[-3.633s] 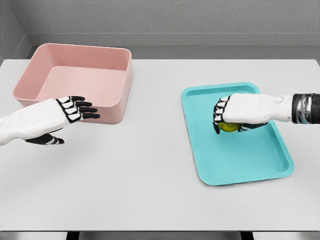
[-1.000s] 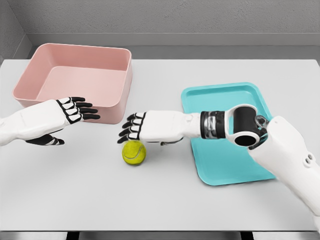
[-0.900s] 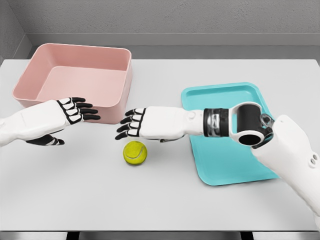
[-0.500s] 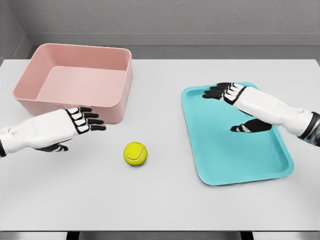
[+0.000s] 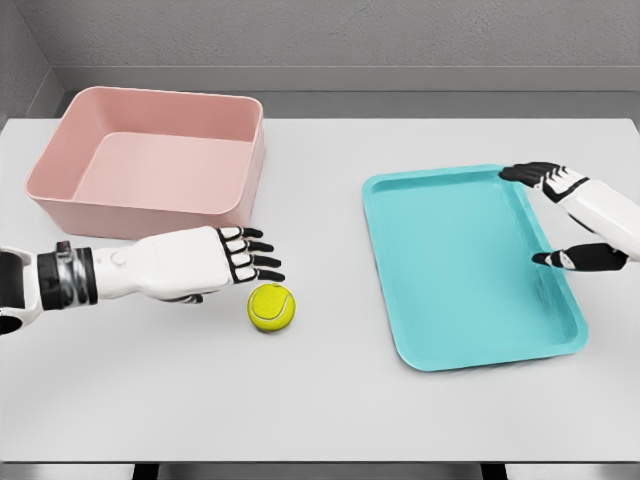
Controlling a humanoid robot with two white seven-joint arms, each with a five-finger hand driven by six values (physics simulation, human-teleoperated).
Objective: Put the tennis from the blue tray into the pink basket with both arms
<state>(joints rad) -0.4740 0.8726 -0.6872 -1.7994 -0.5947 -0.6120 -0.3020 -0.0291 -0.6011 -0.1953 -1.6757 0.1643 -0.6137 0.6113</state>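
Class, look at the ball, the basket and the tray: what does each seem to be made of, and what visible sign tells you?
Tennis ball: likely felt; matte yellow-green with a pale curved seam.
Pink basket: probably matte plastic; smooth one-piece walls, rounded corners.
Blue tray: probably plastic, slightly glossy; smooth with a raised lip.
All are simulator renders, so these are guesses.

The right hand (image 5: 585, 215) is running off the picture's right edge at the wrist, its arm lying out of view.

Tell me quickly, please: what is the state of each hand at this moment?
Left hand: open, holding nothing, just beside the tennis ball.
Right hand: open, holding nothing, over the right rim of the blue tray.
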